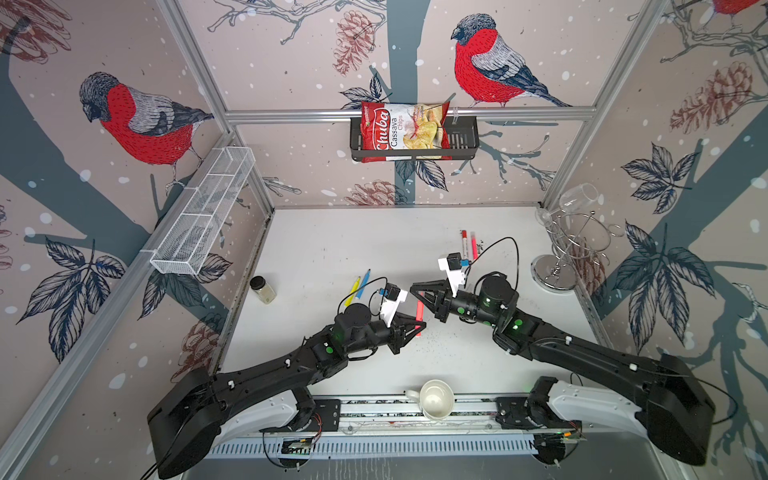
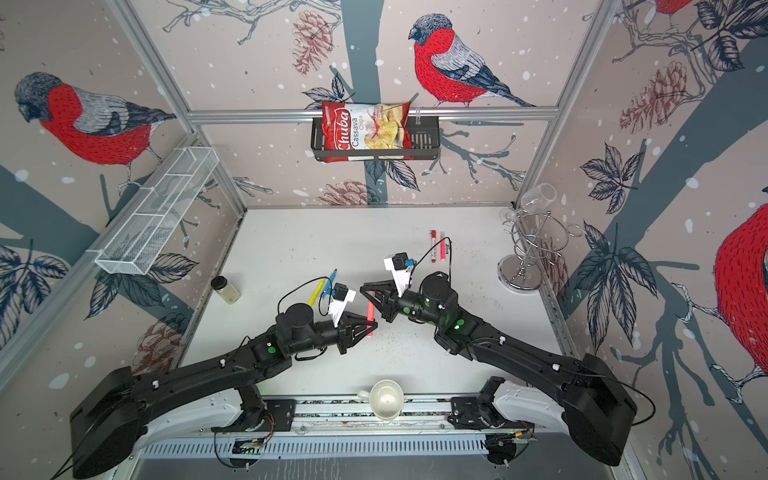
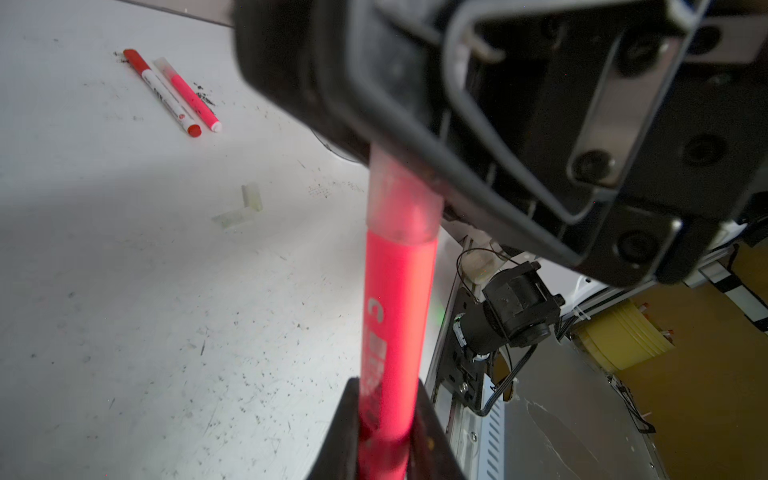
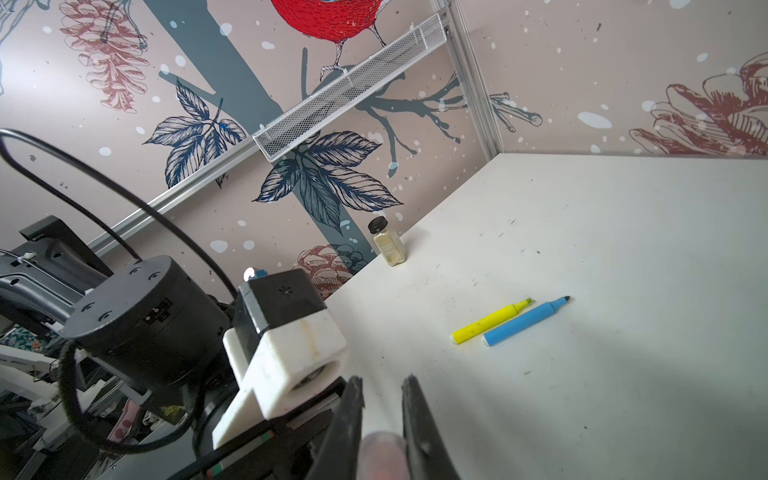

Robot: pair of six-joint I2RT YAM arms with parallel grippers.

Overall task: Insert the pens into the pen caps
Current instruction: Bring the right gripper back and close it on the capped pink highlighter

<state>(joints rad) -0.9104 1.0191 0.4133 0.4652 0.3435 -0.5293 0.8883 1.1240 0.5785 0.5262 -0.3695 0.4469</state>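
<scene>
Since the slim pink-red plastic marker (image 3: 395, 316) is light, stiff and smooth-barrelled, it probably pivots or slides under a loose pinch. The best hold is low on the barrel, leaving the tip end free. That is where the left gripper (image 3: 390, 428) has it, jaws clamped on the barrel, above the middle of the flat white worktop (image 1: 332, 249), towards its near edge. The right gripper (image 4: 382, 399) is pinched shut on the short translucent whitish tube cap (image 3: 403, 208), which sits over the marker's tip end; whether it is pushed home I cannot tell. The cap looks thin-walled and slick, so it wants a squeeze across its middle and a push straight along the barrel.

The worktop is scuffed and speckled with dark crumbs. An uncapped yellow marker (image 4: 490, 322) and blue marker (image 4: 525, 320) lie side by side left of middle. Two loose translucent caps (image 3: 251, 197) lie close together. A red-capped white marker (image 1: 464, 245) and a capped pink marker (image 1: 473, 249) rest towards the far right corner. A small glass spice jar (image 1: 262, 289) stands by the left edge and a white cup (image 1: 435, 400) at the near edge.
</scene>
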